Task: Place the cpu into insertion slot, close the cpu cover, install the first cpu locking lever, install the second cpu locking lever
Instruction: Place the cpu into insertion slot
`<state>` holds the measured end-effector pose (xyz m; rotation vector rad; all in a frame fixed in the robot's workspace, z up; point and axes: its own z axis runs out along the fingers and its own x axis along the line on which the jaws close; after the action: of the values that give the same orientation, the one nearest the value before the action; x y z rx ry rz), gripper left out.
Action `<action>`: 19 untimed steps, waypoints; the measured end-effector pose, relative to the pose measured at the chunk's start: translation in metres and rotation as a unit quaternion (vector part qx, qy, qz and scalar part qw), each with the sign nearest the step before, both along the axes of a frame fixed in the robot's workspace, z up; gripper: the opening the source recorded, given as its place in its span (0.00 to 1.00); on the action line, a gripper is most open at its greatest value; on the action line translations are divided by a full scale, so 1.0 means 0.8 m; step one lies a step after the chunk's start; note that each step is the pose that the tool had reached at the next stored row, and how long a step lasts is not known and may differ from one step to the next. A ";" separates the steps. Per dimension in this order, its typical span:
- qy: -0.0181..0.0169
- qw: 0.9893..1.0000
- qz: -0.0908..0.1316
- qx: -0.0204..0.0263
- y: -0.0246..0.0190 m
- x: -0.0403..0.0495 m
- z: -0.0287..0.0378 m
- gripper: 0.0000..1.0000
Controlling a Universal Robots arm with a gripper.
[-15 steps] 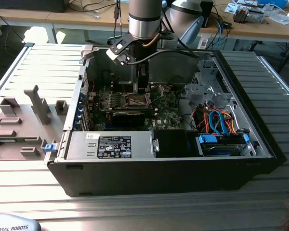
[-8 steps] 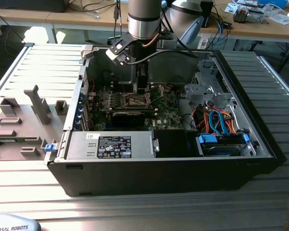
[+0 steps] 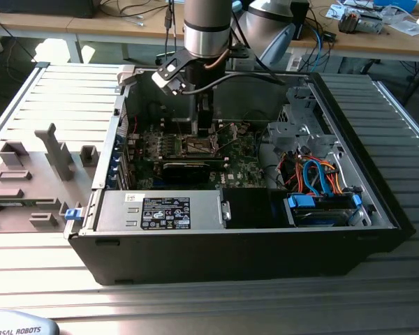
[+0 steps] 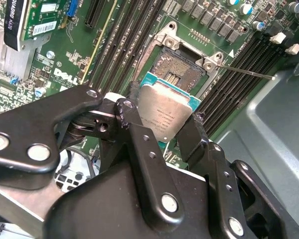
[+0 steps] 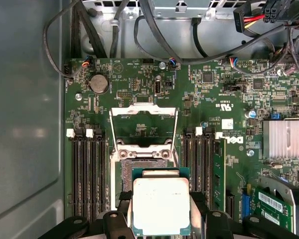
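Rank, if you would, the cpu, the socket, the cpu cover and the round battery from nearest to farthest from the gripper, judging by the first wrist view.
1. cpu: clamped in the gripper itself.
2. socket: on the board just beyond the cpu.
3. cpu cover: standing open past the socket.
4. round battery: farthest, beyond the cover, near the cables.
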<state>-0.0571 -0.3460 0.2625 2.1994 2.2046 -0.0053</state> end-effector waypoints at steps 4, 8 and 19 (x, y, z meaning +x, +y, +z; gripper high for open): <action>0.000 1.000 0.000 0.000 0.0001 -0.001 -0.0004 0.54; 0.000 1.000 0.000 0.000 0.0012 -0.003 -0.0008 0.54; 0.000 1.000 0.027 0.000 0.0035 -0.004 -0.0013 0.54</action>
<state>-0.0603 -0.3432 0.2615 2.1397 2.2626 -0.0042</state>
